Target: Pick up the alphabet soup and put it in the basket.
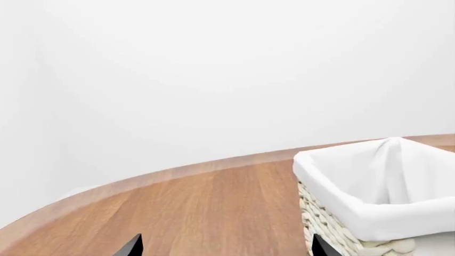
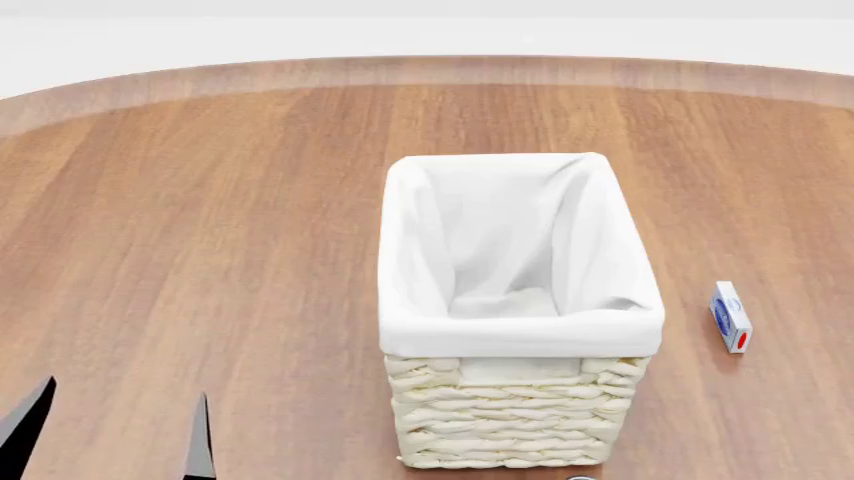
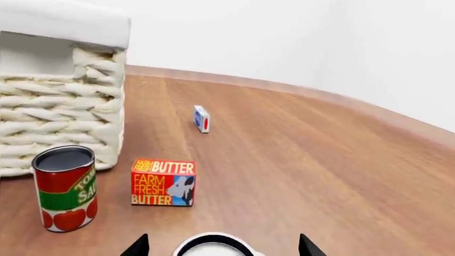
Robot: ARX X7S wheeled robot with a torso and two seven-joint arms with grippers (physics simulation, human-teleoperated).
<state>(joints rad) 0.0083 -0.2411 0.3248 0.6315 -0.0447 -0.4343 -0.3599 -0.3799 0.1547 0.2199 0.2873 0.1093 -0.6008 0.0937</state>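
In the right wrist view a round pale silver-white can top with a dark rim, seemingly the alphabet soup, sits between my right gripper's dark fingertips. Its label is hidden below the frame edge. The jaws stand wide open on either side of it, with gaps. The cream wicker basket with a white cloth lining stands in the middle of the wooden table. It also shows in the right wrist view and the left wrist view. My left gripper is open and empty, low at the table's near left, beside the basket.
A red-and-green tomato can with a dark top stands close to the basket's front. A red butter box stands beside it. A small blue-and-white box lies right of the basket, also in the right wrist view. The round table edge curves behind.
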